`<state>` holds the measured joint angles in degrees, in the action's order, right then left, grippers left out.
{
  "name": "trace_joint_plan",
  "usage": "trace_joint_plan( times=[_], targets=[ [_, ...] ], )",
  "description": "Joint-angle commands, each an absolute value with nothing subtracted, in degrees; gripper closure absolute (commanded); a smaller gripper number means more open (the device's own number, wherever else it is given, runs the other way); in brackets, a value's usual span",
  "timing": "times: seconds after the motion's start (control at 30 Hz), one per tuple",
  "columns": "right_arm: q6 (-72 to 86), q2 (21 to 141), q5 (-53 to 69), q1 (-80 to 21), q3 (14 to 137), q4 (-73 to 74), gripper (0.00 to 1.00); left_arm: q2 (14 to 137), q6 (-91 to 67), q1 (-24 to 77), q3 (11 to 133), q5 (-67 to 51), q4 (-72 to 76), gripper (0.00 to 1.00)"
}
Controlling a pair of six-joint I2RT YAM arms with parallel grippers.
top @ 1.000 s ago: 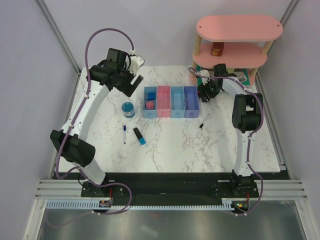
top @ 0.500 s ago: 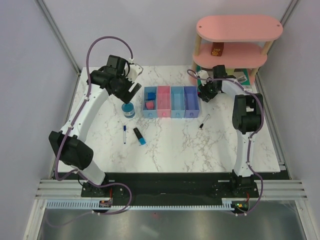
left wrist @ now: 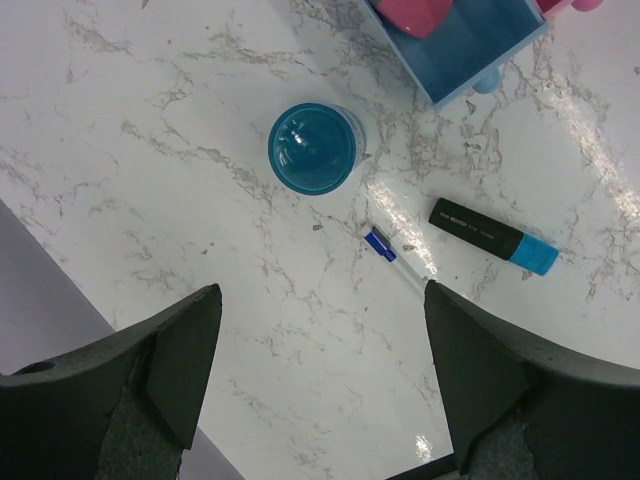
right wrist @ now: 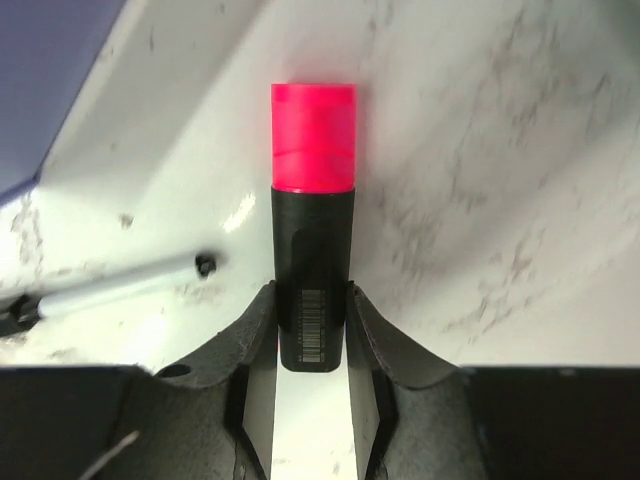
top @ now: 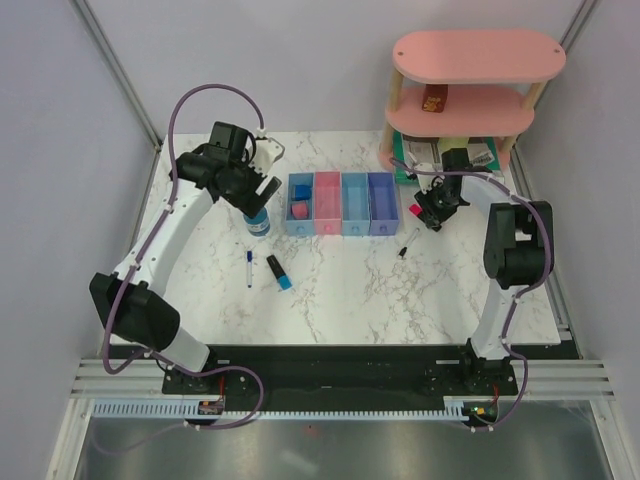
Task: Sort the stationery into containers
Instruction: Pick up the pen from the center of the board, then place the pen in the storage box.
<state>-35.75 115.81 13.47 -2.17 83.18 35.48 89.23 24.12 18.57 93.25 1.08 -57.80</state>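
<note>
Nearest the arm bases, a blue-capped pen (top: 249,268) and a blue-ended highlighter (top: 279,272) lie side by side on the tabletop (top: 340,290), apart from each other and from both arms. Farther right, a black-tipped pen (top: 408,243) lies alone, just below the right arm's wrist.

The left fingers (left wrist: 175,360) stand wide apart with nothing between them. They hang above the tabletop, and the blue jar stands upright just beyond their tips, untouched.

The right fingers (right wrist: 255,335) are clamped on the black barrel of the pink-ended highlighter (right wrist: 312,230). Its pink end juts out past the fingertips, and the grip sits just right of the purple-blue bin. Whether the highlighter is clear of the tabletop cannot be told.

To the right of the jar runs the row of bins (top: 341,186). A blue eraser (top: 302,191) and a pink eraser (top: 298,210) lie in the leftmost, light blue one. At the far right stands the pink shelf (top: 480,55).

Count: two highlighters, two pens, one jar, two erasers, four joined bins.
</note>
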Motion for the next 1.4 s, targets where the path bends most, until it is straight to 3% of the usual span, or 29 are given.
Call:
trace_joint_plan(
  times=[0.0,0.33,0.73,1.0,1.37],
  targets=[
    [-31.56,107.41,11.96,-1.14,81.22,39.81,0.93,85.26,26.0,18.28,89.05,-2.81,-55.2,0.11],
    [-23.82,94.14,17.74,-1.05,83.66,46.75,0.93,79.1,53.74,18.63,73.84,-11.06,-48.61,0.1],
    [-14.51,96.32,24.61,-5.97,93.69,48.25,0.92,74.7,104.27,22.85,60.56,-22.41,-46.58,0.01],
    [-13.18,99.66,24.26,-9.05,95.8,46.58,0.92,83.83,120.65,23.55,61.52,-21.01,-47.2,0.03],
    [-5.19,103.71,26.19,-11.33,90.98,33.06,0.93,92.63,126.91,23.55,63.55,-19.51,-50.62,0.05]
  ],
)
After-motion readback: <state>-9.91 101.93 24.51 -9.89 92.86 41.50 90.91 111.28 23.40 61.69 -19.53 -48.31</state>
